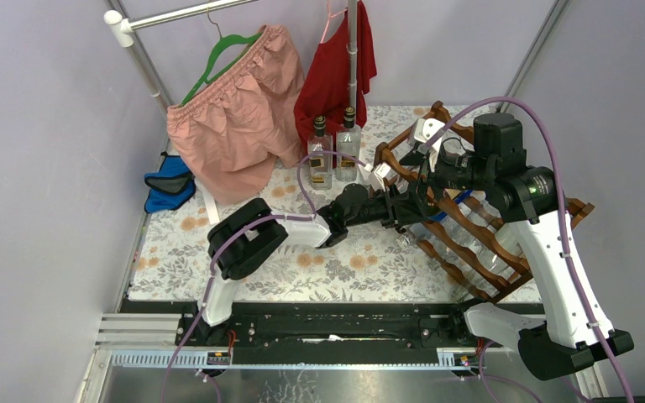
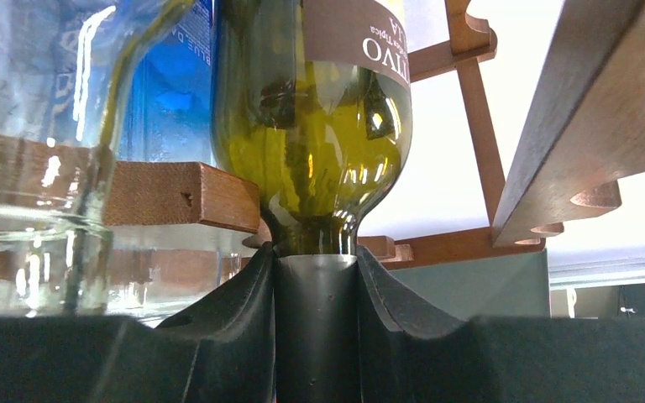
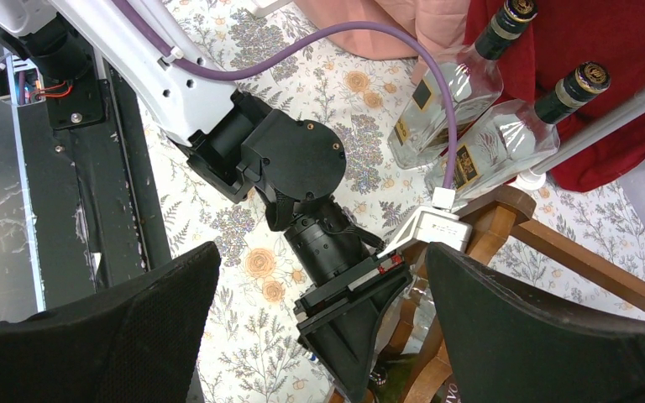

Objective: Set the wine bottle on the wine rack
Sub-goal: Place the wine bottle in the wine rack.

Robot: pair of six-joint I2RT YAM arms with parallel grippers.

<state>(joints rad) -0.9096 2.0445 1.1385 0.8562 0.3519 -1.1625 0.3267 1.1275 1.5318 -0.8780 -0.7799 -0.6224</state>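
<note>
clear bottles (image 1: 334, 153): we see two, upright, side by side at the back of the table (image 1: 176, 260).
left gripper (image 2: 315, 267): we find its fingers clenched on a green glass neck.
wine bottle (image 2: 311, 126): the one grasped; its body lies among the rails, beside a blue-labelled clear bottle (image 2: 42, 126).
wine rack (image 1: 479, 248): reddish-brown, on the table's right side.
right gripper (image 3: 323, 294): we see fingers spread wide, grasping nothing, above the left gripper.
</note>
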